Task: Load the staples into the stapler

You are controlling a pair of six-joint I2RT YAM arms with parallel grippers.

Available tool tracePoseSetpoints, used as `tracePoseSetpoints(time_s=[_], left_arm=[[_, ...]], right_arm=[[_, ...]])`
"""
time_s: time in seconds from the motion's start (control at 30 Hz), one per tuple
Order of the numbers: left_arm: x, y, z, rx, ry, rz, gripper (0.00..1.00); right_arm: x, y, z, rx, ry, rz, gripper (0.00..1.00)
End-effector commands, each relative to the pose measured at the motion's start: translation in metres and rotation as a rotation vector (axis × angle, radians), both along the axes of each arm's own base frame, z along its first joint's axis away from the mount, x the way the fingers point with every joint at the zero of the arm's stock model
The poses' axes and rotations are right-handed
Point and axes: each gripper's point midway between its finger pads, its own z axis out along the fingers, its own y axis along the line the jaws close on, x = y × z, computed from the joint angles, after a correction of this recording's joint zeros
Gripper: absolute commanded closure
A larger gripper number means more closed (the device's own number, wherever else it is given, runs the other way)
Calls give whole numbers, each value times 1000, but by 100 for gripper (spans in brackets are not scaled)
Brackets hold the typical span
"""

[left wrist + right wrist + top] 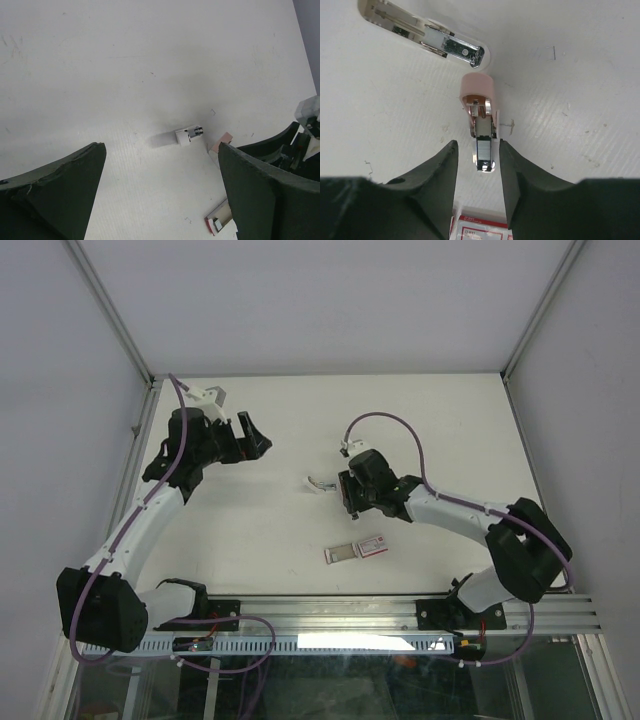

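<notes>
At the far left, the left jaws are hanging wide open and empty, well apart from everything. On the desk the stapler is lying unfolded. Its pink arm is running lengthwise between the right jaws, which are gaping either side, apparently not touching. The staples' box is lying just behind those right jaws, the nearer pair.

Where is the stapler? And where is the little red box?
stapler [477, 89]: right wrist view, on its pink rounded end.
red box [370, 546]: top external view, on its labelled sleeve.
</notes>
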Motion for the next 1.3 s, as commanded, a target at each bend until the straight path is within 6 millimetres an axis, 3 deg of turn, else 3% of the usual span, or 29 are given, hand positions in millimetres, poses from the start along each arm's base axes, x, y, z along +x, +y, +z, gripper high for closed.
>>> tracePoseSetpoints(time_s=[0.0,0.1,0.23,0.37,0.53,0.83,1.27], left_arm=[[-3,4,19,-34,-75,21,1],[-12,-5,9,-98,-40,20,5],[-36,-40,-18,-174,15,-12,6],[-61,-80,-50,-250,93,-44,7],[-74,-103,-73,-274,142,-58,8],[-75,-102,-82,-263,144,-41,6],[-77,-99,-82,-258,131,-41,4]], right_arm=[[4,12,55,133,-81,-13,58],[-6,4,66,164,-77,-31,57],[-23,-6,69,191,-40,-53,57],[-44,-9,59,216,28,-97,57],[-71,-2,41,163,86,-169,58],[-104,37,12,75,152,-198,63],[-117,52,-4,-17,166,-190,67]])
